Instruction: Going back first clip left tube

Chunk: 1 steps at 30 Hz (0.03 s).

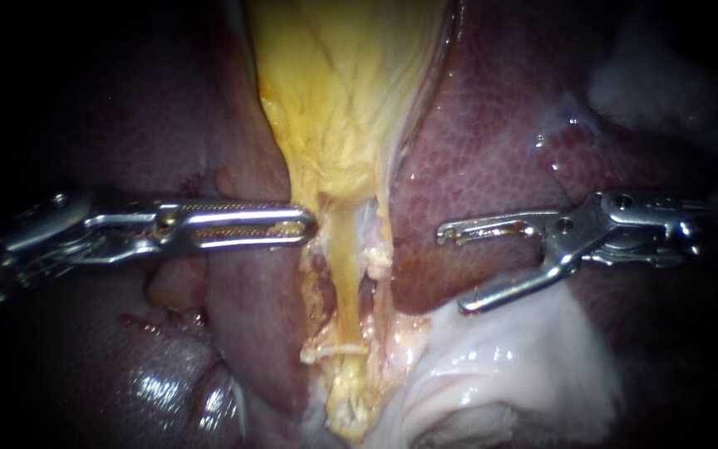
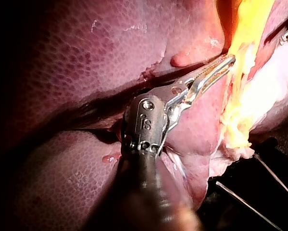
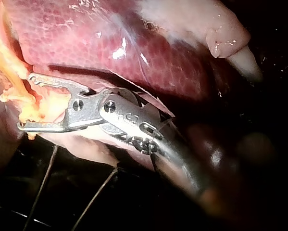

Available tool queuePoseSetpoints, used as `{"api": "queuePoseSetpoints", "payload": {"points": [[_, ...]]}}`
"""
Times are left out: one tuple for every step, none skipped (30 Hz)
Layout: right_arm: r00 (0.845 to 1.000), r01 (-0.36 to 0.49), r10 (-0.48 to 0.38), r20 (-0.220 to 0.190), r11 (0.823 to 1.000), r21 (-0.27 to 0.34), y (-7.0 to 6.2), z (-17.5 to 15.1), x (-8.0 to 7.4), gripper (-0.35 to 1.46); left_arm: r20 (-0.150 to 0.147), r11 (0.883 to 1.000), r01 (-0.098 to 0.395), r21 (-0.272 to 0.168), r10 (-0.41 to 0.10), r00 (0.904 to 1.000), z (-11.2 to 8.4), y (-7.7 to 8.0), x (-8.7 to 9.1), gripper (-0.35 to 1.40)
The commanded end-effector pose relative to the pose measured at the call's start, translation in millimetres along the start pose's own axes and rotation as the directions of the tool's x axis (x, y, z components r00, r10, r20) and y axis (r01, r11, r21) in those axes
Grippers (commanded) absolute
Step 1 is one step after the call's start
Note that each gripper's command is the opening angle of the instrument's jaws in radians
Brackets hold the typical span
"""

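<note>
1. In the endoscope view the light comes from the camera's side. It is strongest on the yellow tissue in the middle, and the liver dims to black at the left edge and the corners.
2. White glints sit on the wet liver at lower left and on the pale tissue at lower right. The left instrument and the right instrument gleam.
3. In the left wrist view the yellow tissue is overexposed. The liver is unevenly lit, fading to black toward the left edge, with deep shadow in the fold beside the instrument.
4. The right wrist view is bright at left and centre and dark at the right and bottom, with one bright glint on the liver and blackness under the instrument.
</note>
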Motion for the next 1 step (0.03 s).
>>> {"api": "queuePoseSetpoints", "payload": {"points": [[1.000,0.000,0.000,0.000,1.000,0.000,0.0,0.0,0.1,0.60,0.000,1.000,0.000,0.000,0.000,1.0000,0.0,0.0,0.0,-0.35]]}}
